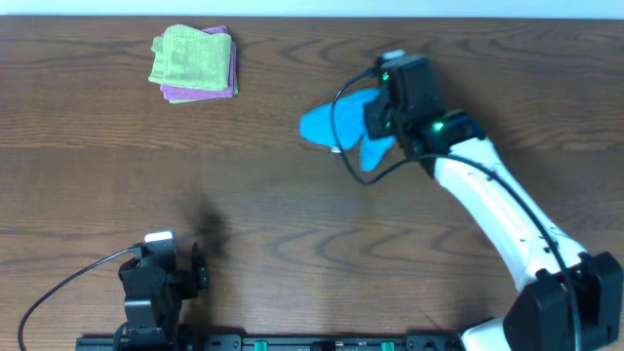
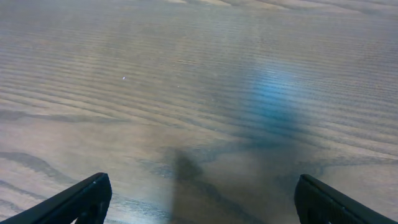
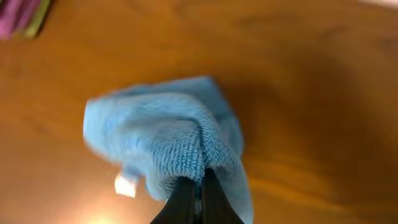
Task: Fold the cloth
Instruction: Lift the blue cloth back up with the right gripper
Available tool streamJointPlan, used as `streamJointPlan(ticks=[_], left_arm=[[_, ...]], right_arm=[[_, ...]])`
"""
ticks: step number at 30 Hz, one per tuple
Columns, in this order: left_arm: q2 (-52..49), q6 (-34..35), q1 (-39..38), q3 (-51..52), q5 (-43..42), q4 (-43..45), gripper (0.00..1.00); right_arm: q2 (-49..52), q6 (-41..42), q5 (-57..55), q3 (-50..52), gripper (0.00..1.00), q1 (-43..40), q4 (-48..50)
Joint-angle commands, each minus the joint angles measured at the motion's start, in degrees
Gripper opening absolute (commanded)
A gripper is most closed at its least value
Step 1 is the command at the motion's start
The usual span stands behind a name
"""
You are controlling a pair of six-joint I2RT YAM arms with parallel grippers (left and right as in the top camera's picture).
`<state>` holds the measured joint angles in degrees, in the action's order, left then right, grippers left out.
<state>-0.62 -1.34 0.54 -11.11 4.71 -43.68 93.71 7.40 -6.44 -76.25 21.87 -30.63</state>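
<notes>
The sky-blue cloth [image 1: 327,125] hangs bunched from my right gripper [image 1: 378,119] above the table's back middle. In the right wrist view the cloth [image 3: 165,134] drapes over the black fingers, and the right gripper [image 3: 198,183] is shut on a pinched fold of it. A small white tag [image 3: 126,185] dangles at the cloth's lower left. My left gripper [image 1: 161,255] rests low at the front left of the table, far from the cloth. In the left wrist view the left gripper [image 2: 202,196] stands open with only bare wood between its fingers [image 2: 87,199].
A light green folded cloth [image 1: 190,57] lies on a pink-purple one [image 1: 226,86] at the back left. The brown wooden table [image 1: 292,214] spreads between the two arms. A black cable loops from the right arm's wrist.
</notes>
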Motion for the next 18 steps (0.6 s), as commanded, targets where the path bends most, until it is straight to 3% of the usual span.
streamJointPlan(ticks=[1,7,18], left_arm=[[0.4,-0.4,-0.2,1.2,-0.3,-1.1,0.95],[0.4,-0.4,-0.2,1.2,-0.3,-1.1,0.95],[0.4,-0.4,-0.2,1.2,-0.3,-1.1,0.95]], right_arm=[[-0.6,-1.7,-2.8,-4.2,0.01,-0.2,-1.6],[-0.6,-1.0,-2.6,-6.5,0.01,0.0,-7.3],[-0.6,-1.3,-2.6,-6.5,0.02,-0.1,-8.6]])
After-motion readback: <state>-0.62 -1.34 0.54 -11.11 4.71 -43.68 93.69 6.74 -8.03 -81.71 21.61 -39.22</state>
